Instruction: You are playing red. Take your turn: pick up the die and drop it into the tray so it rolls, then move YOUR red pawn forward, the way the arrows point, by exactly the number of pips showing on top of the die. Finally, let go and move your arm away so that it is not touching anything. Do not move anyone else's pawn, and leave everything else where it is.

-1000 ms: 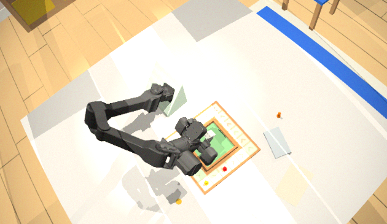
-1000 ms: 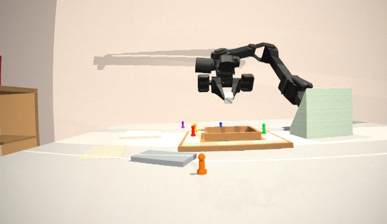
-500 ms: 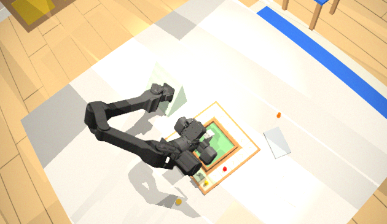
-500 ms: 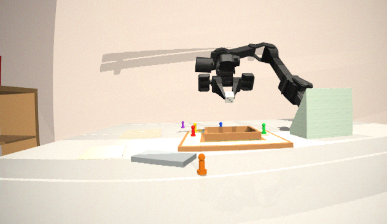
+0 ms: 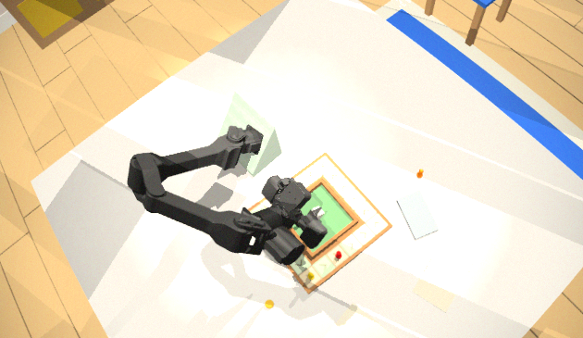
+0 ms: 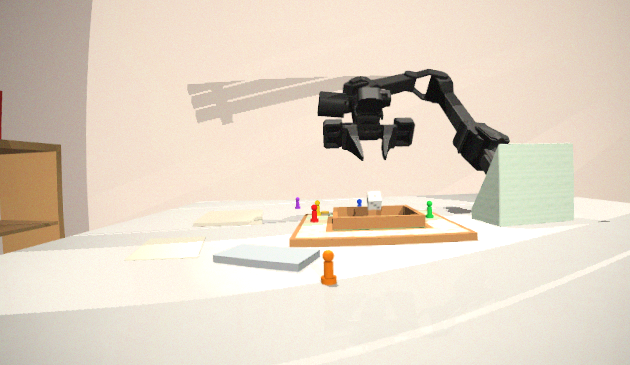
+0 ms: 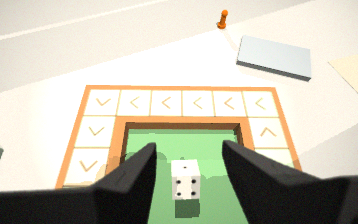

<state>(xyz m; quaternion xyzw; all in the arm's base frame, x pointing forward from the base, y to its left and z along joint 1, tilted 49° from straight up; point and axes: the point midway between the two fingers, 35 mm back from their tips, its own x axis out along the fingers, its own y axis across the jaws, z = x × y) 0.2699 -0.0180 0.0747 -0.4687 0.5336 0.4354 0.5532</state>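
My gripper (image 6: 374, 159) (image 7: 189, 148) is open above the tray (image 5: 335, 239) (image 6: 380, 221) (image 7: 182, 120), its fingers apart. The white die (image 6: 374, 200) (image 7: 185, 180) is in mid-air, clear below the fingertips and just over the tray's opening; the wrist view shows one pip on its upper face and four on its side face. The red pawn (image 5: 339, 255) (image 6: 314, 214) stands on the board (image 5: 350, 259) (image 6: 380, 242) (image 7: 180, 87), on the track beside the tray. Arrows are printed on the track squares. The arm hides part of the board in the top view.
A yellow pawn (image 5: 311, 276) (image 6: 317, 206) stands near the red one. Blue (image 6: 359, 203) and green (image 6: 429, 209) pawns also show. Off the board are an orange pawn (image 5: 419, 173) (image 6: 328, 268) (image 7: 223, 20), a purple pawn (image 6: 297, 203), a grey slab (image 5: 417, 216) (image 6: 265, 257) (image 7: 274, 57) and a pale green block (image 6: 537, 183).
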